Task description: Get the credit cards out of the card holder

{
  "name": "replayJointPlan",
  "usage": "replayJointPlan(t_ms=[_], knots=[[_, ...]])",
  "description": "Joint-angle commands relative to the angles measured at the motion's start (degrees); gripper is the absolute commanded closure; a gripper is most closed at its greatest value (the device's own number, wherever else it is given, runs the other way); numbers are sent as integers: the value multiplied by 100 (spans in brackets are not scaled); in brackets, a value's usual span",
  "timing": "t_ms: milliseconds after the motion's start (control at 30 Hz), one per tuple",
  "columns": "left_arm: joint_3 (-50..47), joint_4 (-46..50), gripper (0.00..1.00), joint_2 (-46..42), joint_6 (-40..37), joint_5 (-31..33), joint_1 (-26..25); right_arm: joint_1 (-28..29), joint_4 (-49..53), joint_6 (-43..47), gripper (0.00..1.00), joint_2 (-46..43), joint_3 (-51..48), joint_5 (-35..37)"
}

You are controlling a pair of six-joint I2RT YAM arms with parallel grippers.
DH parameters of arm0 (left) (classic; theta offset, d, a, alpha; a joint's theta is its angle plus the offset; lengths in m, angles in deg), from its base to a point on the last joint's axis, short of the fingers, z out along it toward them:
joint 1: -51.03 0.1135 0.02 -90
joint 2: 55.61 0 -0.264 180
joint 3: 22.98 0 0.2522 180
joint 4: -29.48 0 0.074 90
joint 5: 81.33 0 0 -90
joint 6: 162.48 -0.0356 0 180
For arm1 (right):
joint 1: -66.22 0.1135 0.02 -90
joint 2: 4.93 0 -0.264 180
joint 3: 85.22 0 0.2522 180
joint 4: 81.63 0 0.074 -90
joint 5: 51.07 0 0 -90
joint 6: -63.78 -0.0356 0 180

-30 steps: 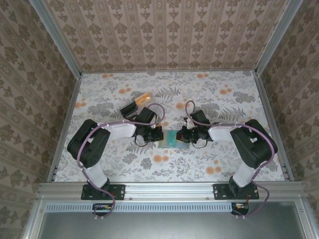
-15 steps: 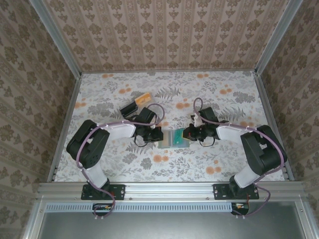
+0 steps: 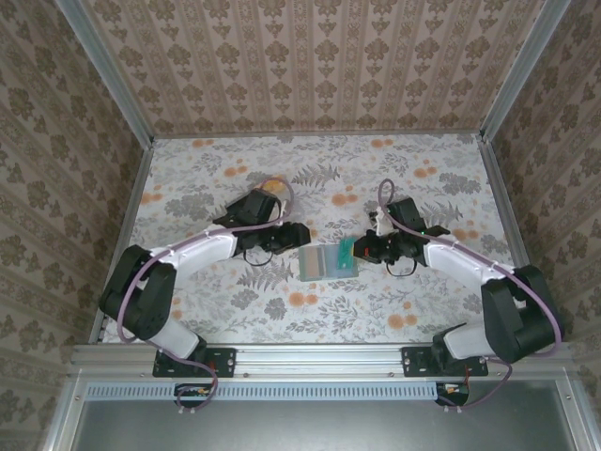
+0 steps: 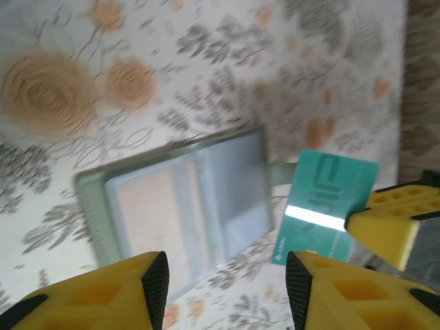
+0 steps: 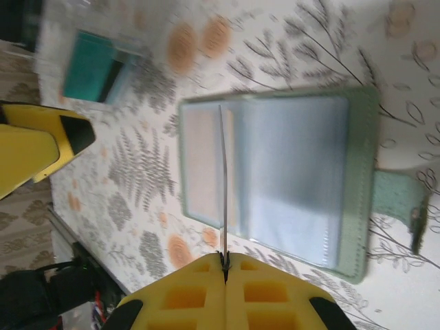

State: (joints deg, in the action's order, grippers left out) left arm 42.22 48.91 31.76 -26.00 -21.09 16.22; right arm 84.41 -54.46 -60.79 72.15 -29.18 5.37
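Note:
The grey-green card holder (image 3: 319,263) lies open and flat on the table, its blue-grey inside facing up (image 5: 295,172). A tan-beige card (image 4: 141,206) sits in one of its pockets (image 5: 201,165). My right gripper (image 3: 362,250) is shut on a teal credit card (image 4: 330,203), held clear of the holder at its right side. The right wrist view shows that card edge-on (image 5: 222,179) between the closed fingers (image 5: 225,265). My left gripper (image 3: 293,237) hangs open just left of the holder, its fingertips (image 4: 157,282) holding nothing.
A clear plastic box with a teal item (image 5: 96,65) lies on the floral table beyond the holder in the right wrist view. The holder's closing strap (image 5: 405,203) sticks out from its outer edge. Metal rails and wallpapered walls border the table (image 3: 423,310).
The right gripper has pulled the teal card out of the holder and moved right with it. The left gripper has let go of the holder and drawn back up.

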Motion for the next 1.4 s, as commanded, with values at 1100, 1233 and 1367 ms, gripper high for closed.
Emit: replayJointPlan(t_ms=[1100,1233,1367], knots=[[-281,-3466,88,-96,2112,-1798,35,-69,-2477,-1412,100,-176,201,-1500],[-251,-3468,99,-134,2104,-1797,35,-65,-2457,-1393,100,-181,184,-1490],[-242,-3398,100,-222,2036,-1796,40,-67,-2326,-1320,84,-167,183,-1414]])
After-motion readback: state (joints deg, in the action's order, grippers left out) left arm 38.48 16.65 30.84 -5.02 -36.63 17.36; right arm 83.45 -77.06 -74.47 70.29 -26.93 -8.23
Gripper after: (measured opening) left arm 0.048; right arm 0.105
